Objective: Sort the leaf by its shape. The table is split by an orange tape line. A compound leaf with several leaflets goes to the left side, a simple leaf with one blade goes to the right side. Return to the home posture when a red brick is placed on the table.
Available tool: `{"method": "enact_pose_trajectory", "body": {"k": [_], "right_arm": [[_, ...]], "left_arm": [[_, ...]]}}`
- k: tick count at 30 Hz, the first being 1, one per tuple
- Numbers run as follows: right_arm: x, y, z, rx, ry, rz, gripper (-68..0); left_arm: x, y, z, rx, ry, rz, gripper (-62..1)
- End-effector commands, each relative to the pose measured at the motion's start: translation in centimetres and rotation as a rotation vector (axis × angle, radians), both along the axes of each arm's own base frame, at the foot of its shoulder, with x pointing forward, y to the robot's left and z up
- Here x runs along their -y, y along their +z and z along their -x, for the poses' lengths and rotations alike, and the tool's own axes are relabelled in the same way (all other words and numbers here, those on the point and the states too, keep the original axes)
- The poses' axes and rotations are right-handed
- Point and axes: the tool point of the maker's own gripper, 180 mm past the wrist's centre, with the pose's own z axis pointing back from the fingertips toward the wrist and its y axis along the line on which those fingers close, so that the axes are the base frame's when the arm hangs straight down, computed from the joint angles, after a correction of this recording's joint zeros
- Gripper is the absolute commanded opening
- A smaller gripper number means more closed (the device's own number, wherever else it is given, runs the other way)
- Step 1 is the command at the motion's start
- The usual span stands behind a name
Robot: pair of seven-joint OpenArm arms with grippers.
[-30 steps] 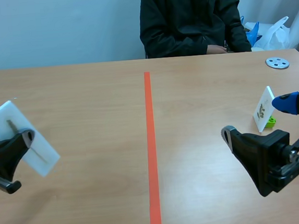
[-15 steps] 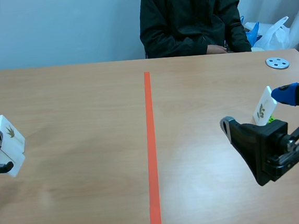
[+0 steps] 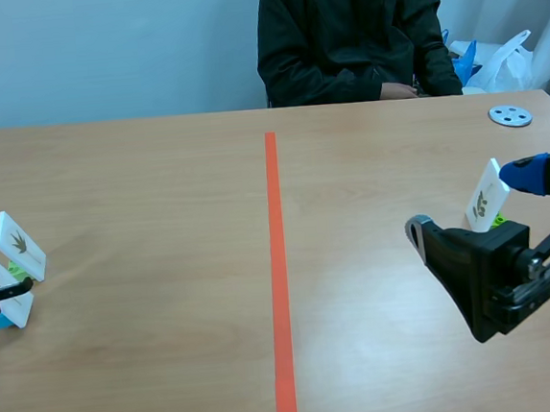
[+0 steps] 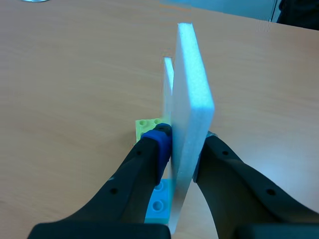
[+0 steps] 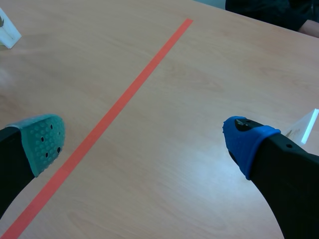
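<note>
My left gripper (image 4: 182,149) is shut on a thick white foam card (image 4: 192,94) with a blue brick base (image 4: 158,205). It is low at the table's far left edge (image 3: 2,299); the card's printed face is hidden. Just beyond stands a second white card (image 3: 18,246) showing a many-lobed leaf, on a green brick (image 4: 148,125). My right gripper (image 5: 144,144) is open over the right half, nothing between its fingers. Beside it stands another leaf card (image 3: 486,199), its corner also in the right wrist view (image 5: 306,127).
The orange tape line (image 3: 278,264) runs down the table's middle. A person in a black top (image 3: 346,31) sits across the table. A grey disc (image 3: 510,115) lies at the back right, with plastic bags (image 3: 498,61) behind the table.
My left gripper has carried its white card down and to the left, from raised above the table to low beside the other leaf card. The right gripper has barely shifted.
</note>
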Motion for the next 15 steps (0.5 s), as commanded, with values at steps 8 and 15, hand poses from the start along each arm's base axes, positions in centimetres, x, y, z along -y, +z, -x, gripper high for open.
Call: {"method": "enact_pose_trajectory", "body": {"k": [8,15], "right_arm": [[0.28,0.82,-0.46,0.033,-0.003,-0.001,0.4],[0.28,0.81,-0.46,0.033,-0.002,-0.001,0.4]], "left_arm": [[-0.44,1.24,-0.07,0.051,0.013,-0.009,-56.6],[-0.44,1.26,-0.08,0.052,0.012,-0.011,-51.7]]}}
